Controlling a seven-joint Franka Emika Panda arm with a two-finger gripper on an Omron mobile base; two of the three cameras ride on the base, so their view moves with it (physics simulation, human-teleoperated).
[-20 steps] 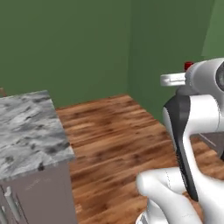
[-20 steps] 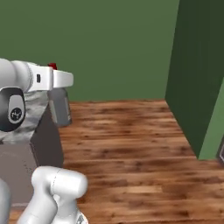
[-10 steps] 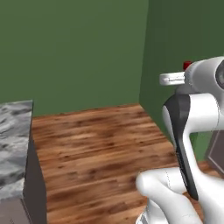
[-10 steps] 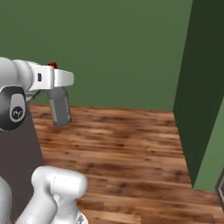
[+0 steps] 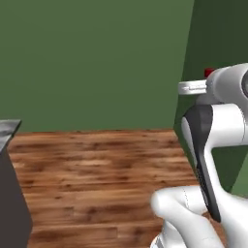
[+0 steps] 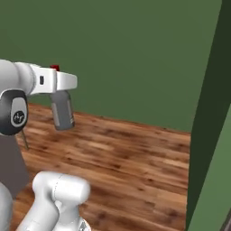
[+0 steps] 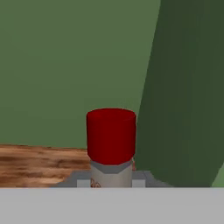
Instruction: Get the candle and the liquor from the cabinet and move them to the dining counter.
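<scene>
A: Where did we have the liquor (image 6: pixel 62 109)?

B: We held it clenched in the pincer (image 6: pixel 57 92), up in the air above the wooden floor (image 6: pixel 131 155). From the right base view its grey-brown body hung below the hand, with the red cap (image 7: pixel 110 134) poking out above.

A: And from the hand view?

B: We saw that cap upright and centred, the bottle's neck just under it, green wall (image 7: pixel 65 65) behind.

A: Anything else near us?

B: At the left edge of the left base view we saw a corner of a marbled counter (image 5: pixel 8 130), well apart from the bottle.
</scene>
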